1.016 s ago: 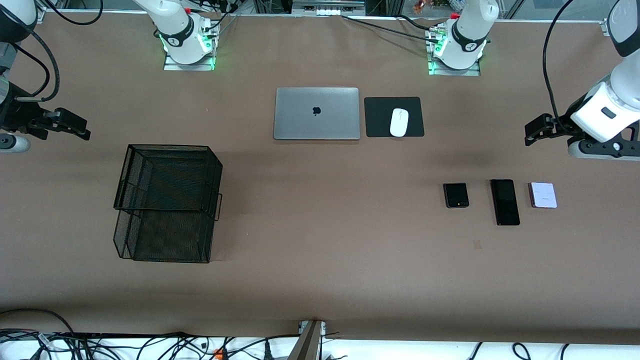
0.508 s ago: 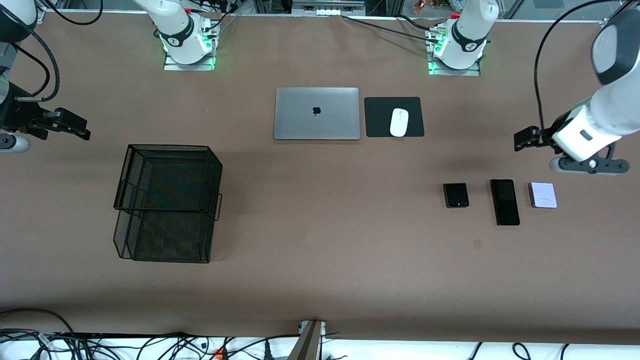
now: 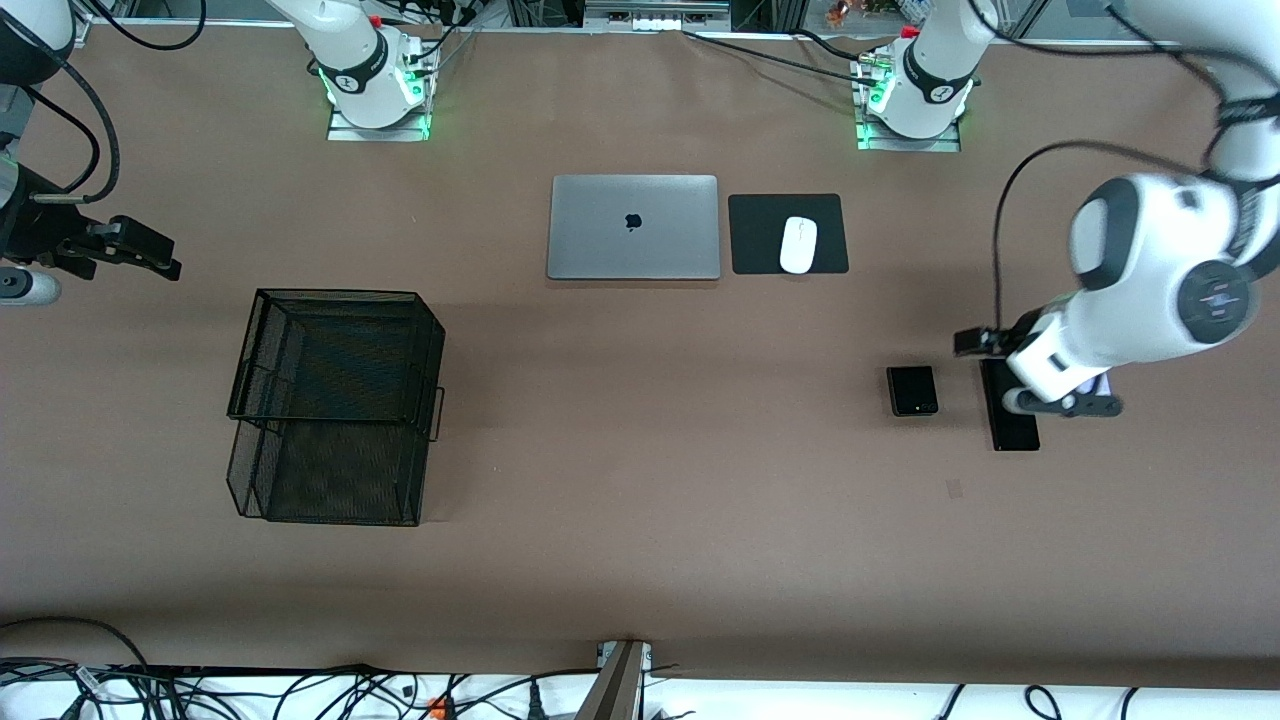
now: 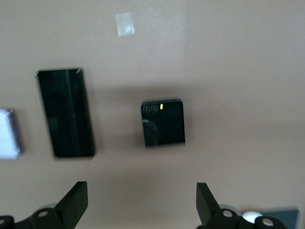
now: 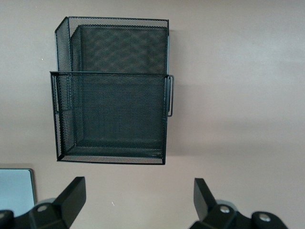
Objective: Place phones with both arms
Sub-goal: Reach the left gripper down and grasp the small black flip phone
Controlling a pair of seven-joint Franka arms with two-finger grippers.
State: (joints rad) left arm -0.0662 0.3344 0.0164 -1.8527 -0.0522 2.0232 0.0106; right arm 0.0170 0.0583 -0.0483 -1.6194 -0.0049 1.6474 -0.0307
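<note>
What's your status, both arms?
Left tool open above long black phone, holding nothing. Right tool open, waiting. Small black phone untouched.

I see the left arm point(image 3: 1120, 290) covering most of the white phone point(image 4: 8, 133); wrist view crops it.

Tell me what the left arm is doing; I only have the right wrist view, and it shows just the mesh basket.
Observer: The left gripper hangs open over the table, close to the small black phone.
Operator: Any phone picked up?
Observer: No. The small black phone, the long black phone and the white-lilac phone all lie flat in a row.
Operator: Where is my gripper, from the front?
Observer: The right gripper waits open at the right arm's end, not over the mesh basket.
</note>
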